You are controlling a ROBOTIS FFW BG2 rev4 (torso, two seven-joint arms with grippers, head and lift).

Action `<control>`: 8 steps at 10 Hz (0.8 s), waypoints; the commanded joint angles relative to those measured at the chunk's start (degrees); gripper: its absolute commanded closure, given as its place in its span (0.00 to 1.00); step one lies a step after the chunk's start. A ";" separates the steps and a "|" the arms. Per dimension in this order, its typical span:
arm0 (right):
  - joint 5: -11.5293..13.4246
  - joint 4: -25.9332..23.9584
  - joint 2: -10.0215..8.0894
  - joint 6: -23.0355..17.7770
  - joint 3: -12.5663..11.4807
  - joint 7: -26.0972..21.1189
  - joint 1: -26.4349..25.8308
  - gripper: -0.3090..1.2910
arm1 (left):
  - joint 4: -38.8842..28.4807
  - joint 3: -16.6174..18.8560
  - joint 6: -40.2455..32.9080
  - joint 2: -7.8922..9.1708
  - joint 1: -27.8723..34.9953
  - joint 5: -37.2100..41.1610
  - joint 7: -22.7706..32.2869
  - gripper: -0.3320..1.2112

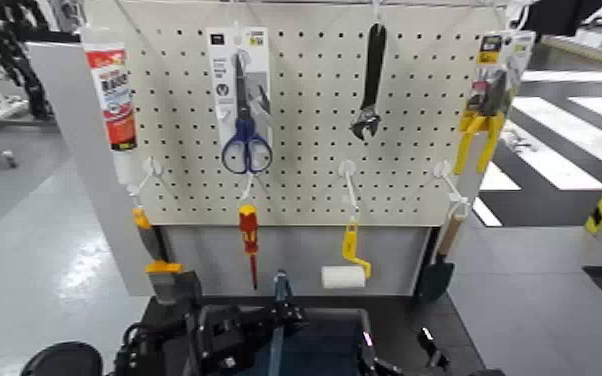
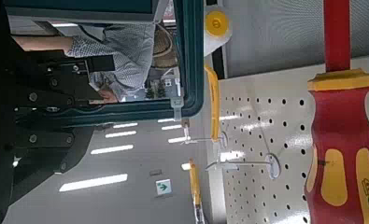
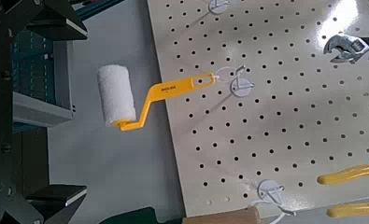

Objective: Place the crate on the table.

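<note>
The dark blue-grey crate [image 1: 315, 345] with its upright teal handle [image 1: 281, 292] is at the bottom centre of the head view, held in my left gripper alone in front of the pegboard. My left gripper [image 1: 180, 335] grips its handle; the crate's rim [image 2: 190, 65] shows in the left wrist view. My right gripper [image 1: 420, 352] is open and empty; the ribbed wall [image 3: 33, 70] sits beyond its fingers [image 3: 56, 21]. The black table [image 1: 455, 335] lies under and to the right of the crate.
A cream pegboard [image 1: 305, 110] stands close behind, hung with blue scissors [image 1: 245, 135], a black wrench [image 1: 369, 85], a red screwdriver [image 1: 249, 240], a yellow-handled paint roller [image 1: 345, 270], yellow pliers [image 1: 480, 135] and a sealant tube [image 1: 115, 95]. A person in a plaid shirt [image 2: 126, 51] shows past the crate.
</note>
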 commanded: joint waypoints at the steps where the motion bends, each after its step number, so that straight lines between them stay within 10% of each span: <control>1: 0.00 0.09 0.09 -0.02 0.09 0.00 -0.09 0.28 | 1.66 -1.06 -1.24 -0.29 -0.96 -0.49 -0.84 0.98; 8: -0.26 0.44 0.00 -0.46 0.18 0.09 -0.18 0.28 | 4.83 -2.29 -2.91 -0.55 -2.01 -0.49 -1.80 0.98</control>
